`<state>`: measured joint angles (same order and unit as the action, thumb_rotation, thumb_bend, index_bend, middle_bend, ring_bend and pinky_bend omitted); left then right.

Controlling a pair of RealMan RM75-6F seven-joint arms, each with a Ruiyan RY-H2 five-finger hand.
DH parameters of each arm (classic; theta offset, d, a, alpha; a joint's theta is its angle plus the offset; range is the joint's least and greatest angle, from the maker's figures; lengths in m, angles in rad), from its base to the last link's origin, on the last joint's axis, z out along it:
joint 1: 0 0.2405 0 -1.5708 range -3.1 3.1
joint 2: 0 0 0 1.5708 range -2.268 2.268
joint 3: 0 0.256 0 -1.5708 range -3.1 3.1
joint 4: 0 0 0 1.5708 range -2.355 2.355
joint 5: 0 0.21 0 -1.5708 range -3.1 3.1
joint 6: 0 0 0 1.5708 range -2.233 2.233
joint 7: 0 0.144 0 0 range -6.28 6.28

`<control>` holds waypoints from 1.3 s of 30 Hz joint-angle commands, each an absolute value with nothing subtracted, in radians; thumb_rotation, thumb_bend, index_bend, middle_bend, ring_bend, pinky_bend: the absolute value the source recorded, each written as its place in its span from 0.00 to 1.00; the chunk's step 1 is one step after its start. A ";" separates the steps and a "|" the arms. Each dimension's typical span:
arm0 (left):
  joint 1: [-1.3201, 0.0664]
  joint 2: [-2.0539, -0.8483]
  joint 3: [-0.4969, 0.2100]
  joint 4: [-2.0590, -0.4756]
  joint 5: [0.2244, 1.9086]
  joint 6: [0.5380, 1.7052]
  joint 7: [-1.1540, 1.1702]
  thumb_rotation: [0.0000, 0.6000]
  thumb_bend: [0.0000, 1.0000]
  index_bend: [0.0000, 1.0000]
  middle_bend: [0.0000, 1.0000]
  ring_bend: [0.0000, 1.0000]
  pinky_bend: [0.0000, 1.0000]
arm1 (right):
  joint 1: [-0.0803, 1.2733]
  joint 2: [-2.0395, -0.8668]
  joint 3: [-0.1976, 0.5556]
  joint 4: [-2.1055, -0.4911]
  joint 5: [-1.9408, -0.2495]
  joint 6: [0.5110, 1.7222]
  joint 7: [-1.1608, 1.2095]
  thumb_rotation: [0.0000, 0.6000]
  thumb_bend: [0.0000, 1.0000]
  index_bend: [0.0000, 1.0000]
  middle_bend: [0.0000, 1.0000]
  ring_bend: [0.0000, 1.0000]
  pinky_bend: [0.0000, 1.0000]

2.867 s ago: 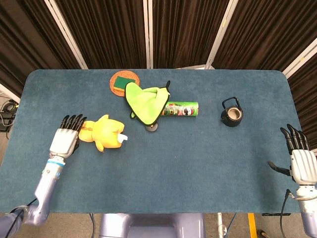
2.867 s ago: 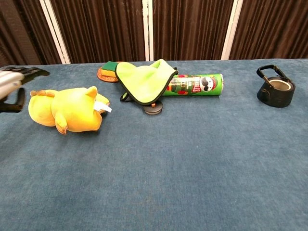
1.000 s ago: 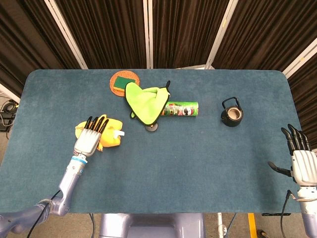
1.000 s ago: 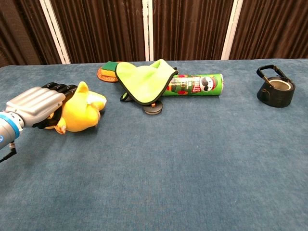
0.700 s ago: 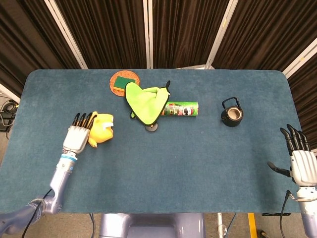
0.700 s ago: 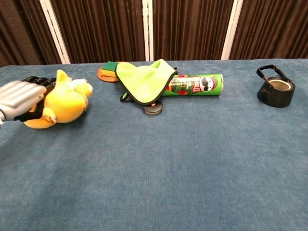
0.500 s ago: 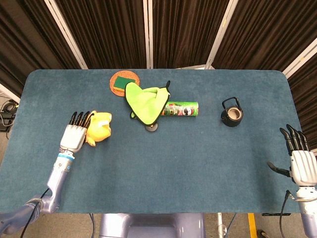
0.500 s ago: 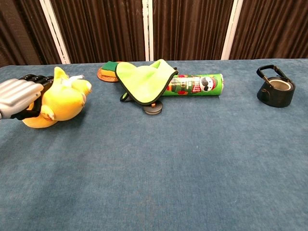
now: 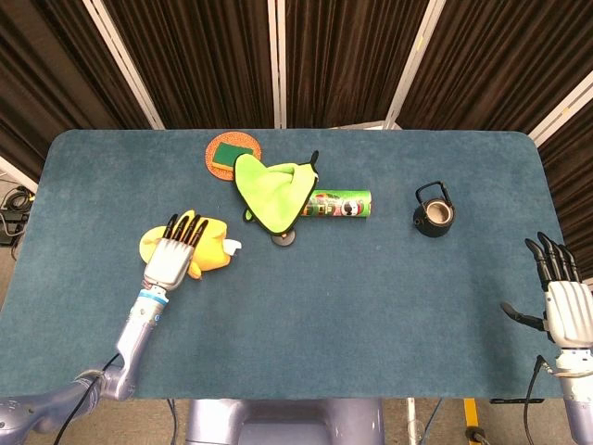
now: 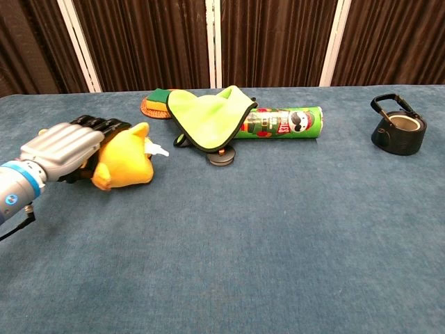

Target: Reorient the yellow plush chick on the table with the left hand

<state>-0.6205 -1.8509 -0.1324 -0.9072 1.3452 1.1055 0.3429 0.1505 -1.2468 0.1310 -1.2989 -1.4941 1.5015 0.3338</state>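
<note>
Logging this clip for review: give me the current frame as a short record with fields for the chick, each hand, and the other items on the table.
chick: yellow plush, lying on the table's left part, white tag pointing toward the cloth
left hand: laid over the chick, fingers on it; full grip cannot be told
right hand: open, idle at the table's right edge
cloth: green, draped over one end of the can
can: green chip can, lying on its side
kettle: small, black, right of the can
coaster: orange, round, green sponge on it
</note>
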 commanded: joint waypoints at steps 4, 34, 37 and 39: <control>-0.635 -1.856 -0.121 -0.961 1.404 1.163 0.359 1.00 1.00 0.00 0.00 0.00 0.00 | 0.149 -1.245 0.131 -1.301 -1.496 1.505 0.335 1.00 0.06 0.02 0.00 0.00 0.00; -0.293 -1.478 -0.021 -1.476 1.428 1.550 0.368 1.00 0.29 0.00 0.00 0.00 0.00 | 0.151 -1.247 0.122 -1.317 -1.491 1.488 0.251 1.00 0.06 0.00 0.00 0.00 0.00; -0.254 -1.448 -0.008 -1.489 1.438 1.589 0.346 1.00 0.29 0.00 0.00 0.00 0.00 | 0.152 -1.248 0.119 -1.321 -1.495 1.488 0.238 1.00 0.06 0.00 0.00 0.00 0.00; -0.227 -1.433 0.001 -1.489 1.445 1.614 0.322 1.00 0.29 0.00 0.00 0.00 0.00 | 0.153 -1.248 0.116 -1.326 -1.500 1.487 0.229 1.00 0.06 0.00 0.00 0.00 0.00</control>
